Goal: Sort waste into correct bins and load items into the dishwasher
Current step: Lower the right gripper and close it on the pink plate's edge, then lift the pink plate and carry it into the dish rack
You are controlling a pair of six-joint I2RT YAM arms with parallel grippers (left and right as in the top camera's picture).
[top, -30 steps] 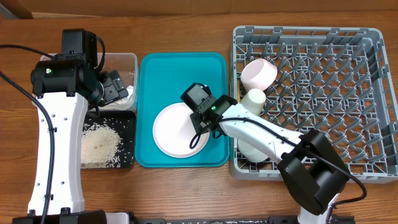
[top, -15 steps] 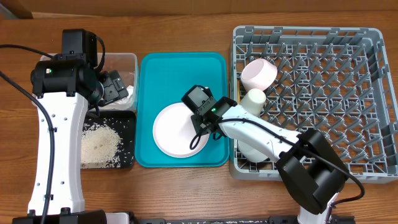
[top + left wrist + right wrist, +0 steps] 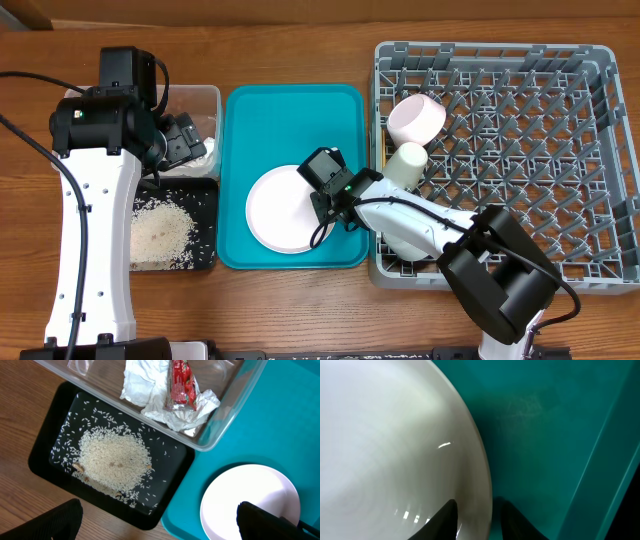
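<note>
Moved down a bit just now with the right gripper (image 3: 477, 515), to the edge of the white plate (image 3: 278, 212) lying flat on the teal tray (image 3: 290, 110). Jaws a little apart, one each side of the rim, not squeezing yet. Looks ready to grab it for the dish rack (image 3: 520, 140). Over by the clear tub (image 3: 210, 92), left gripper (image 3: 188, 140) spread wide, holding nothing

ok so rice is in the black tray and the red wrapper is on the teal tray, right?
No: the red wrapper is in the clear tub, on the tissue, per the left wrist view. Rice is in the black tray.
</note>
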